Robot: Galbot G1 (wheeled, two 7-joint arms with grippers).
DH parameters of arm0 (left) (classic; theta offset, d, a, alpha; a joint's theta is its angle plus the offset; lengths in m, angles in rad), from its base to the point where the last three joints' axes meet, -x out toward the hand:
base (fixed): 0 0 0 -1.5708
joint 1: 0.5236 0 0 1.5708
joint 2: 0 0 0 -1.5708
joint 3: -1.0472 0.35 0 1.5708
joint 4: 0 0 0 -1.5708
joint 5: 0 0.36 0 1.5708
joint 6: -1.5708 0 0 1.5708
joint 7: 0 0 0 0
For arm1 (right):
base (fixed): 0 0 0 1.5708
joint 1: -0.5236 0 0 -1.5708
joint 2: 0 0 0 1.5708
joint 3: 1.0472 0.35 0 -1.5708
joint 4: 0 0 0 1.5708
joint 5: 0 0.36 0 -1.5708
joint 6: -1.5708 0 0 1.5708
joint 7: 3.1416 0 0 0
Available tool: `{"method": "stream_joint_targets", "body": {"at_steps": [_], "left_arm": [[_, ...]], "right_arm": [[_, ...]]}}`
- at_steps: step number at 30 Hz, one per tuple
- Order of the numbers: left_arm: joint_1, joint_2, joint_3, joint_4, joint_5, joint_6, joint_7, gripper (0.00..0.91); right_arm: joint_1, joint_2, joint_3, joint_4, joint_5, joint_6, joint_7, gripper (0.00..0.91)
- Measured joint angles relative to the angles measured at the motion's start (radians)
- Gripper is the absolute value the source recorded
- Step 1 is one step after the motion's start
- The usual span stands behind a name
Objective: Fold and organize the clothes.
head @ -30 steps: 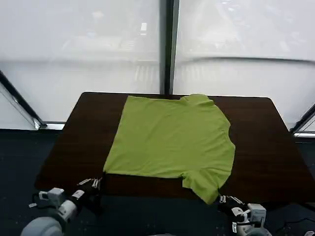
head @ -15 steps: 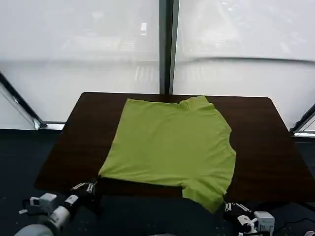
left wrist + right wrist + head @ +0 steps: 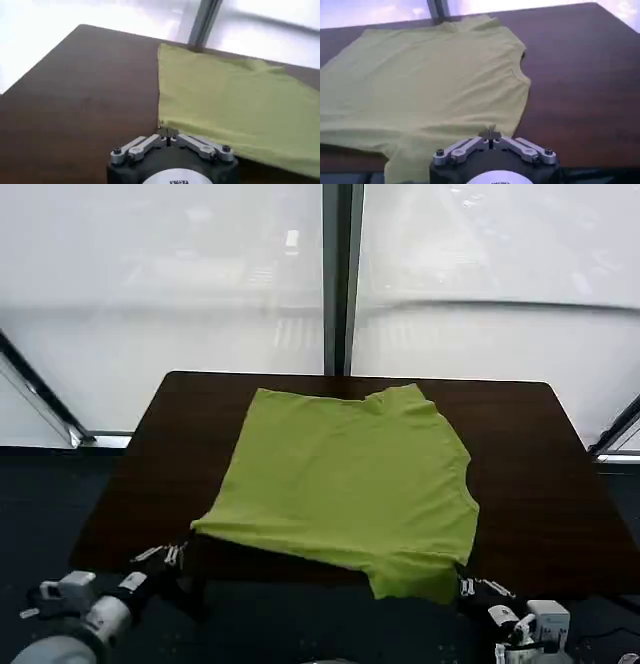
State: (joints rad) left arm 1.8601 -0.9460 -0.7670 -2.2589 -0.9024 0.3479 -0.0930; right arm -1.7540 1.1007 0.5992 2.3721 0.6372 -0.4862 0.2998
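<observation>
Head view: shirt [image 3: 345,484] flat on table [image 3: 560,474], near sleeve overhanging near edge. Left gripper [image 3: 170,556] and right gripper [image 3: 472,588] pinched on near corners. Lift both evenly, keeping near side taut.

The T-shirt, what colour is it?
The T-shirt is lime green, plain on the side facing up. The head view shows it best.

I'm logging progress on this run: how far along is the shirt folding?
Early. Done: the T-shirt lies spread flat on the table, no fold in it yet. In hand: the left hand pinches the shirt's near corner at the table's front edge, and the right hand pinches the near sleeve edge. Left: every fold, then tidying the folded shirt.
</observation>
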Motion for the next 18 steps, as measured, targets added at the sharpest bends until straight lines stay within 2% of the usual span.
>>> {"method": "stream_joint_targets", "body": {"at_steps": [11,18], "left_arm": [[-0.167,-0.037,0.096,0.076,0.057,0.000,0.014,0.000],[-0.266,-0.021,0.140,0.132,0.060,0.008,0.014,0.000]], "right_arm": [[0.222,0.035,-0.064,-0.205,-0.009,0.047,-0.021,0.000],[0.321,0.038,-0.087,-0.292,-0.022,0.074,-0.035,0.000]]}}
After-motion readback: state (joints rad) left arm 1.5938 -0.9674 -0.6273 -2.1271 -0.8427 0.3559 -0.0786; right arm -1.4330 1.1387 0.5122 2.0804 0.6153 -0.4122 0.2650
